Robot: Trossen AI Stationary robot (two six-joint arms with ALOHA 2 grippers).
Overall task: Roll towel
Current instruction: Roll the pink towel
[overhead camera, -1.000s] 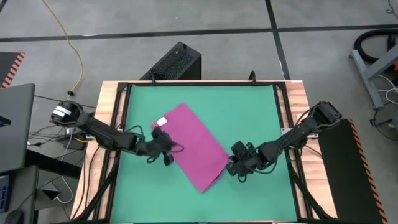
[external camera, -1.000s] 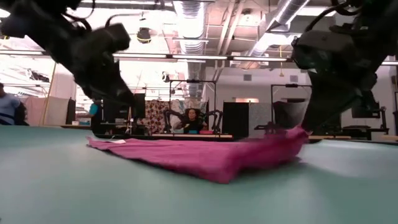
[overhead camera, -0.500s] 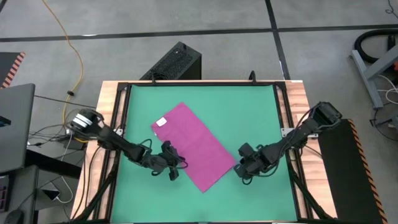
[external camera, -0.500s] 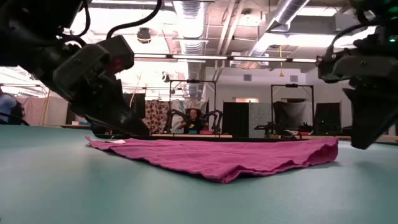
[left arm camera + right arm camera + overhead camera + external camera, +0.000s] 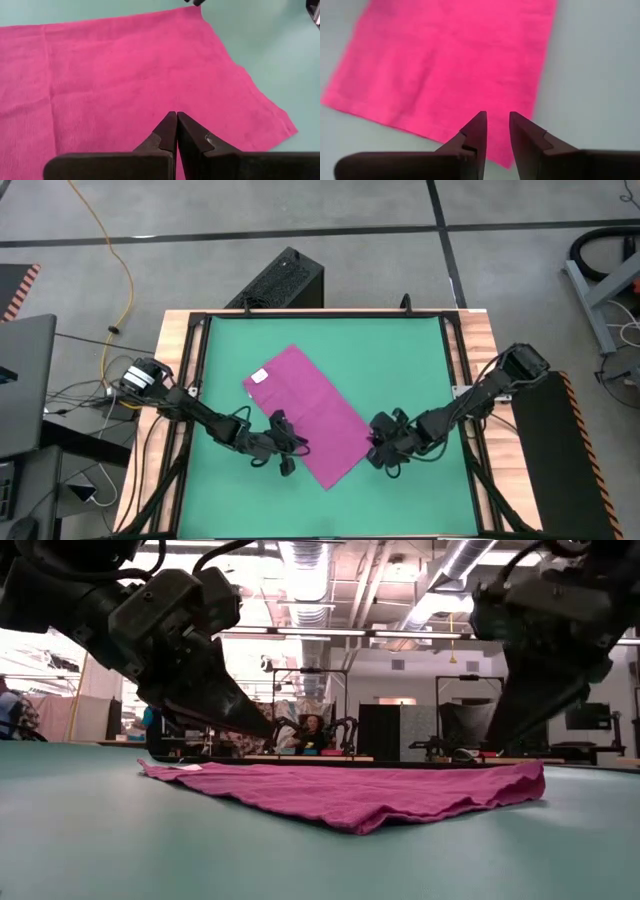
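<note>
soft magenta towel lying flat and diagonal on green table mat, small white tag unreadable at far-left end, left gripper pressed closed beside left edge, right gripper slightly parted, empty, at right corner

Dark cabled arms, black jaws

Both dark arms reach in low from opposite sides and bend toward each other. The left end effector points down and inward, its two fingers pressed together with no gap. The right end effector angles down the same way, its fingers parted by a narrow gap, with nothing between them.
</note>
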